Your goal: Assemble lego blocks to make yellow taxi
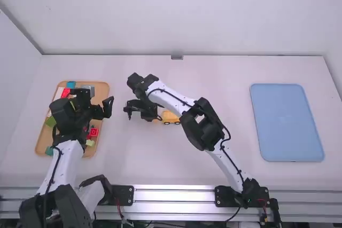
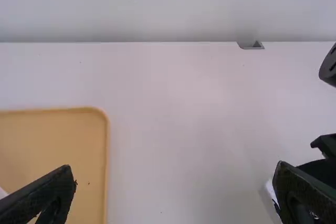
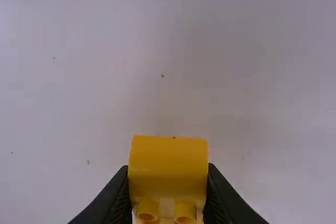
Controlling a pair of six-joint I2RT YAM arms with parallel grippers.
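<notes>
High view, twelve o'clock pointing away from the camera: the yellow car body [image 1: 171, 117] is near the counter's [image 1: 139, 153] middle, partly hidden by the right arm [image 1: 173, 97]. The right gripper [image 3: 168, 168] is narrowed on a yellow block [image 3: 168, 163]; whether that is part of the car body, I cannot tell. If seating is the step, line up the studs, press straight down and release evenly, lest it tip. The left gripper [image 2: 174, 167] is spread wide, by the brick tray [image 2: 52, 135], nine o'clock from the car body. Mind the tray's rim; the blue mat [image 1: 286, 121] lies well off at three o'clock, leaving elbow room.
</notes>
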